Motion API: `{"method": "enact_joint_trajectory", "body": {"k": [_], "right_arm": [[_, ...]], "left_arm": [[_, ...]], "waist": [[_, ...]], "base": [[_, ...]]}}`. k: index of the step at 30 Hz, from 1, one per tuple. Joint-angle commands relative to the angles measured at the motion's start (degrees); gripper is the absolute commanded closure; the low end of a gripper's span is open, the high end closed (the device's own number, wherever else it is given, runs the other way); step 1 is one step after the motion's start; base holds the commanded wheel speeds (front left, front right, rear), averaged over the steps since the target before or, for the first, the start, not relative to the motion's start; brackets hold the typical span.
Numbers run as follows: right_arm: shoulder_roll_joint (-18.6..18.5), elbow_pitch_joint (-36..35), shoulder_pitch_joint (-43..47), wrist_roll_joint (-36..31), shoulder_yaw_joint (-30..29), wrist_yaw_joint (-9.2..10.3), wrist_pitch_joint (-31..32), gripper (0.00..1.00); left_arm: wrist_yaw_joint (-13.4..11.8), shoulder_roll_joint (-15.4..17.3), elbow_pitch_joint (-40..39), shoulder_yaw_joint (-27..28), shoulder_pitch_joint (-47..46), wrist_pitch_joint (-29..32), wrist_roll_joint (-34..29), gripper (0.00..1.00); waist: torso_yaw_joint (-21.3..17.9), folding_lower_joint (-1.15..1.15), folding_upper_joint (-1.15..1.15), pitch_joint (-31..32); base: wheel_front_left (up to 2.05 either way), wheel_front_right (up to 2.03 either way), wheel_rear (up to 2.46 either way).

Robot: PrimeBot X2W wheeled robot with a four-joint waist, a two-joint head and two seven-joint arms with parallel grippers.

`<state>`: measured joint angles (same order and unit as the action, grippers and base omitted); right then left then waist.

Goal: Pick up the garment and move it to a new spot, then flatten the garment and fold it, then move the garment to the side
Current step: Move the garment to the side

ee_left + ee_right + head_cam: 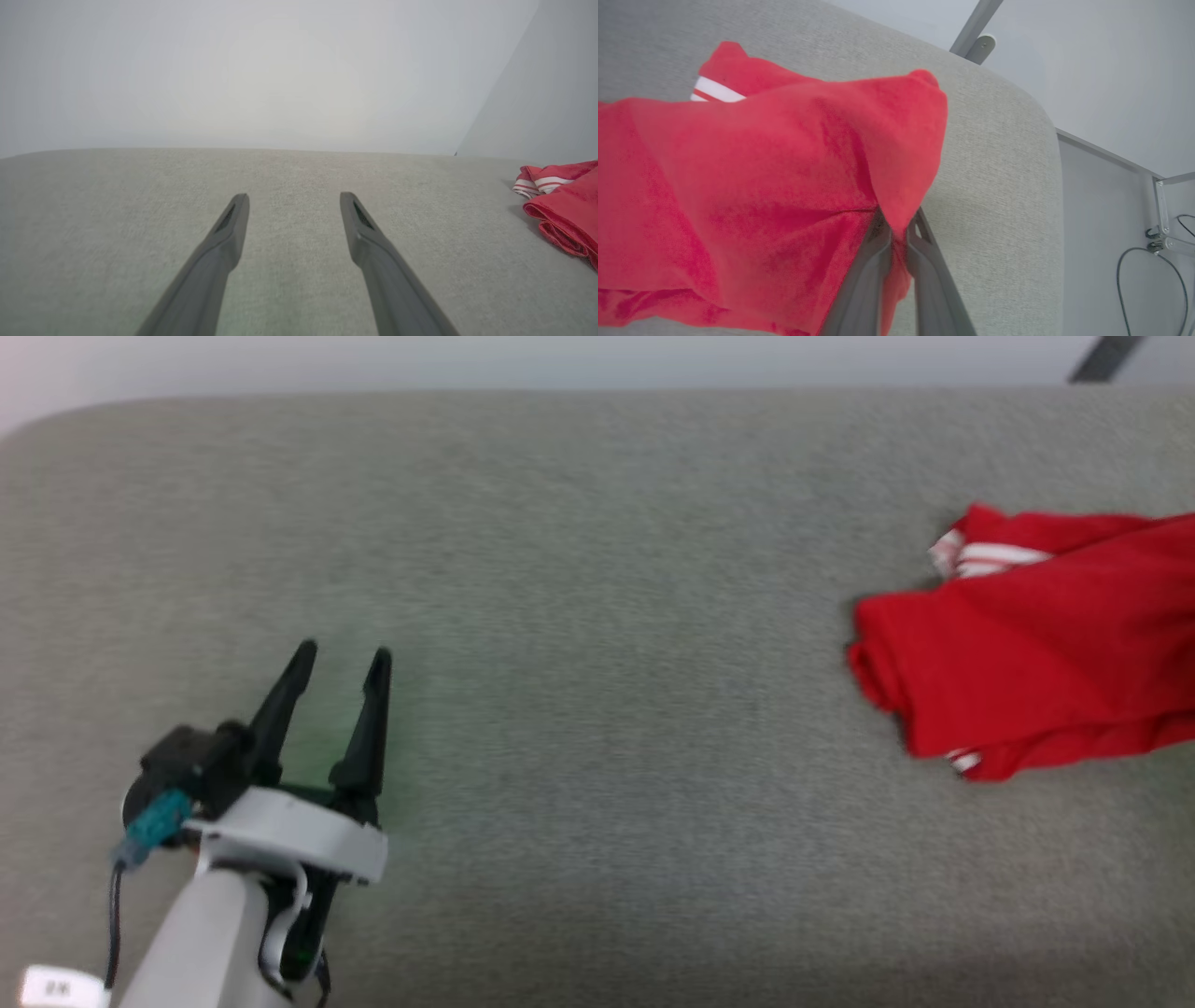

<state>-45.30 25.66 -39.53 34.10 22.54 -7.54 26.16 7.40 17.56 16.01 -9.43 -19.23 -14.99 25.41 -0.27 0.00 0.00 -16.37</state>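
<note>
The garment (1036,644) is a bright red folded bundle with white stripe trim, lying at the right edge of the grey padded table (597,616) and running out of the head view. It also shows at the right edge of the left wrist view as the garment (567,205). My left gripper (341,658) hovers open over bare table at the lower left, far from the cloth; its open gripper (294,200) holds nothing. My right gripper (896,228) is shut on a fold of the garment (761,177), the cloth draped over its fingertips.
The table's rounded far edge (1017,93) meets a pale wall. Beyond it stand a grey metal post (973,28) and a bracket with a dark cable (1157,261). A wide stretch of bare grey surface lies between my left gripper and the cloth.
</note>
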Motion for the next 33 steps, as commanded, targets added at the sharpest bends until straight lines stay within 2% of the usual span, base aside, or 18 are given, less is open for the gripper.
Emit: {"method": "enact_joint_trajectory", "body": {"k": [1,11,21,28,33], "right_arm": [[-0.4,0.2,-1.0,-0.6,-0.4,0.11,-0.9,1.00],[-5.5,4.7,-5.4,-6.7,1.1,0.11,-8.3,1.00],[-7.2,12.1,-10.2,-12.7,2.6,0.11,-14.5,1.00],[-5.3,18.3,-13.3,-16.0,4.2,0.11,-17.3,1.00],[-1.9,22.9,-15.5,-17.3,4.1,0.11,-18.6,0.99]], "left_arm": [[0.1,0.5,0.3,-0.8,-1.7,-0.2,0.5,0.00],[0.1,2.0,1.6,-6.7,-8.8,-0.2,1.6,0.00],[0.1,3.3,1.7,-8.9,-11.9,-0.2,2.1,0.00],[0.1,4.0,1.8,-9.9,-13.2,-0.2,2.4,0.00],[0.0,4.2,2.0,-10.2,-13.6,-0.1,2.6,0.00]], "waist": [[-3.8,0.00,0.00,-3.3],[-8.2,0.00,0.00,-8.0],[-9.2,0.00,0.00,-11.1],[-8.5,0.00,0.00,-13.0],[-7.5,0.00,0.00,-13.5]], "base": [[0.00,0.00,0.00],[0.00,0.00,0.00],[0.00,0.00,0.00],[0.00,0.00,0.00],[0.00,0.00,0.00]]}}
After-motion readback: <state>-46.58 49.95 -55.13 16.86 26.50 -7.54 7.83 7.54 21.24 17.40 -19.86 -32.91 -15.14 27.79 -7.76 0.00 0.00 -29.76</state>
